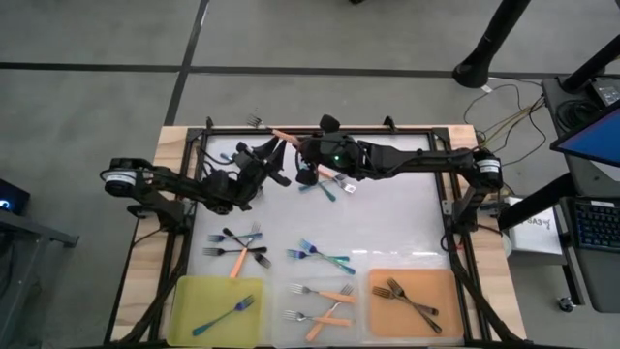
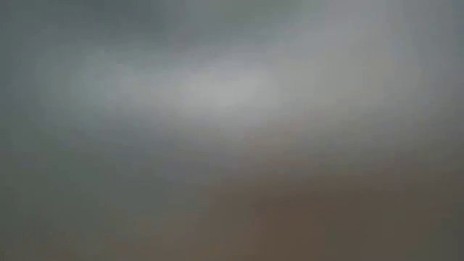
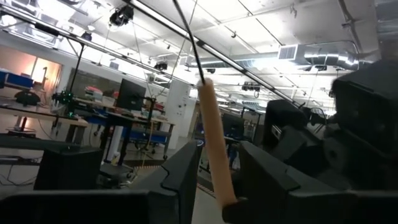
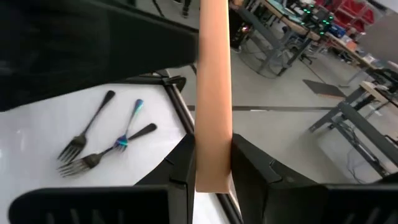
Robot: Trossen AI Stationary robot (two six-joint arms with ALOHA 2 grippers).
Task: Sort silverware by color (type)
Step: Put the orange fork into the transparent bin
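Orange-handled fork [image 4: 212, 93], no readable writing, right end effector [image 4: 210, 163] clamped

Low view blank; one orange-handled fork only partly seen

The low view is a grey-brown blur with nothing recognisable in it. In the right wrist view the orange-handled fork [image 4: 212, 93] runs off the upper edge, so its tines are cut off. In the left wrist view its dark thin end leaves the frame too, and its foot is hidden behind the left gripper [image 3: 219, 180]. From above, both grippers overlap, perhaps touching; the right gripper [image 1: 308, 167] is clamped on the orange handle.
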